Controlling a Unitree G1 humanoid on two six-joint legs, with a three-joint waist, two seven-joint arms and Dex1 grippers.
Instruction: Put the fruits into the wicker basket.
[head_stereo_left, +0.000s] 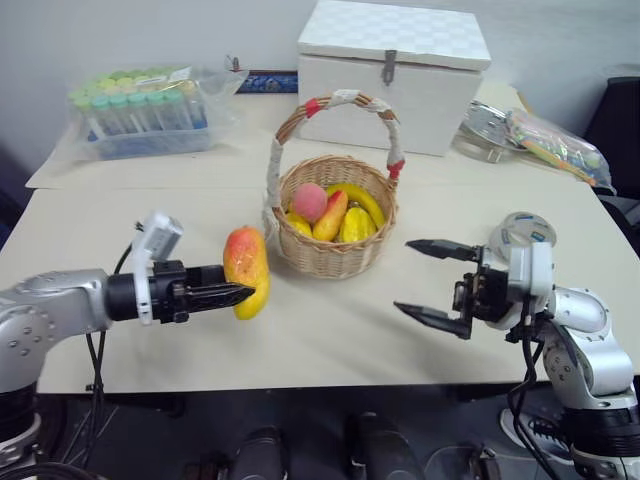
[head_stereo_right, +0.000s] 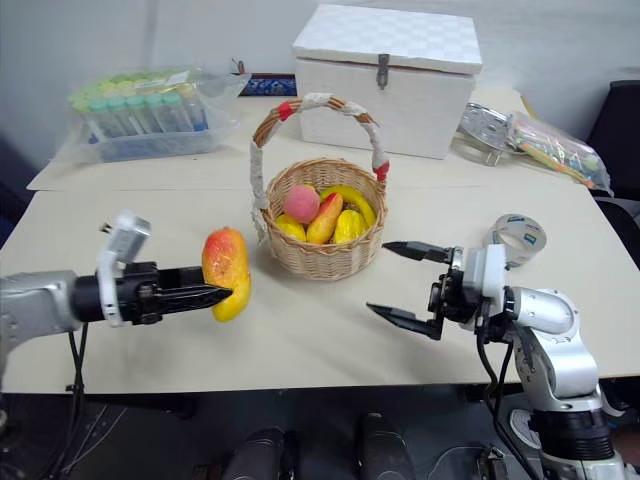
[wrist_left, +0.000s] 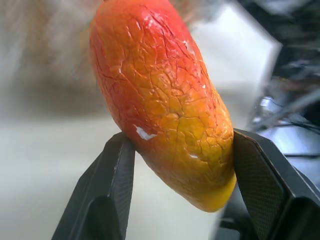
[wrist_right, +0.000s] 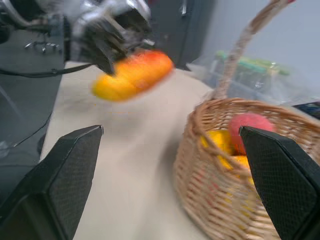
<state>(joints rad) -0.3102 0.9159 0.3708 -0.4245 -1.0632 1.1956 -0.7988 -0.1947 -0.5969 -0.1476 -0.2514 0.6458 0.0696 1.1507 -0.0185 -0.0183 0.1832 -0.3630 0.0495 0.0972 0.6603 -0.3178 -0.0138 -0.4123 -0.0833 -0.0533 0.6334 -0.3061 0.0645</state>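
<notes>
While clamping the elongated yellow-orange mango with a red end (head_stereo_left: 247, 271), the left tool (head_stereo_left: 232, 294) is holding it clear of the table (head_stereo_left: 330, 340), just beside the basket's left wall. Both black fingers (wrist_left: 114, 187) are pressing on the fruit's lower, yellower half, w/ the red end sticking up; gripping low is probably leaving most of the body free to tip over the rim, tho it may make the hold top-heavy.

Right tool (head_stereo_left: 432, 283) is hanging released, jaws spread wide & gripping nothing, on the opposite side of the basket, pointing toward it. Likely it's waiting out of the way, or standing ready to steady the basket.

Between the two arms, the round tan woven wicker basket with the cloth-wrapped arched handle (head_stereo_left: 336, 255) is sitting on the table. Inside it, the small round pink-red peach (head_stereo_left: 309, 201) is already resting on several yellow & orange fruits, so that part looks done. Handle is arching across the opening, so the mango will prob. need to go in from the near side, lifted above the rim first.

Further back, a white box w/ a metal latch (head_stereo_left: 390, 75) & a clear bag of capped tubes (head_stereo_left: 145, 110) are lying well apart from the work; a grey tape roll (head_stereo_left: 522, 235) is sitting behind the right arm.
</notes>
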